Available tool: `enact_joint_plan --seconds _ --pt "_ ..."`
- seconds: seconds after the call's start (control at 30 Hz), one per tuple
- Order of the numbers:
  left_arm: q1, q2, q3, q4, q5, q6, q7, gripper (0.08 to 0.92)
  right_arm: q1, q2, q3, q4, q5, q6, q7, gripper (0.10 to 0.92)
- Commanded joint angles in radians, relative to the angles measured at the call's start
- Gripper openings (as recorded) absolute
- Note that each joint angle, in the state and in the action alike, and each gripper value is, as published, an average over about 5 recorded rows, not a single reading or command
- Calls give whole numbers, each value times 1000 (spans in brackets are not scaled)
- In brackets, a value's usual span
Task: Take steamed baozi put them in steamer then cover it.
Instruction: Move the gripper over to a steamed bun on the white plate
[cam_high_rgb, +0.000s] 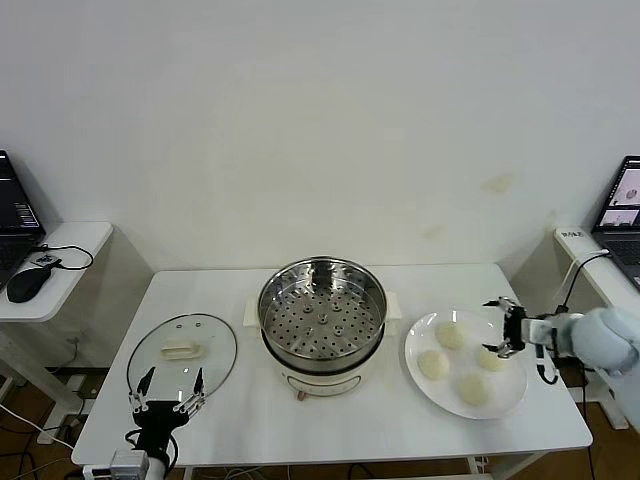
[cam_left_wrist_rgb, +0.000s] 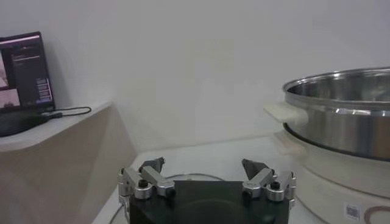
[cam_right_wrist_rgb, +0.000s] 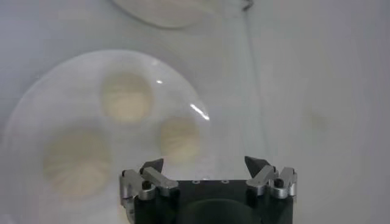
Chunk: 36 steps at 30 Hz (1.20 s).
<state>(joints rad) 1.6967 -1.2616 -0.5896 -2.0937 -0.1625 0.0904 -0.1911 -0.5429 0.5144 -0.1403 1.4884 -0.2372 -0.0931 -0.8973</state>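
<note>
We have the right gripper (cam_high_rgb: 497, 327) spread open over the plate (cam_high_rgb: 420, 335) lining up a baozi (cam_high_rgb: 492, 359), steamer (cam_high_rgb: 321, 312) empty, left gripper (cam_high_rgb: 168, 389) open, parked by the glass lid (cam_high_rgb: 183, 349)

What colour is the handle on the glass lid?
Cream-white handle on the clear lid, best in the head view.

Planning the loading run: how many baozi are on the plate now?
4, all on the white plate right of the steamer: far, left, near, and right beside the right claw. None look hidden.
</note>
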Motion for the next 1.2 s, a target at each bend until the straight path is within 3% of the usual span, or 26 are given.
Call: enact_joint_plan --seconds 0.03,0.7,1.2 --pt "-3 1 -2 2 0 2 1 823 316 3 -337 -132 21 2 -89 823" --pt "-12 18 -17 4 0 1 2 823 404 235 -476 -333 -31 -12 -66 823" --pt "-14 18 -25 7 -1 2 2 823 392 284 -477 -402 -68 -15 -66 814"
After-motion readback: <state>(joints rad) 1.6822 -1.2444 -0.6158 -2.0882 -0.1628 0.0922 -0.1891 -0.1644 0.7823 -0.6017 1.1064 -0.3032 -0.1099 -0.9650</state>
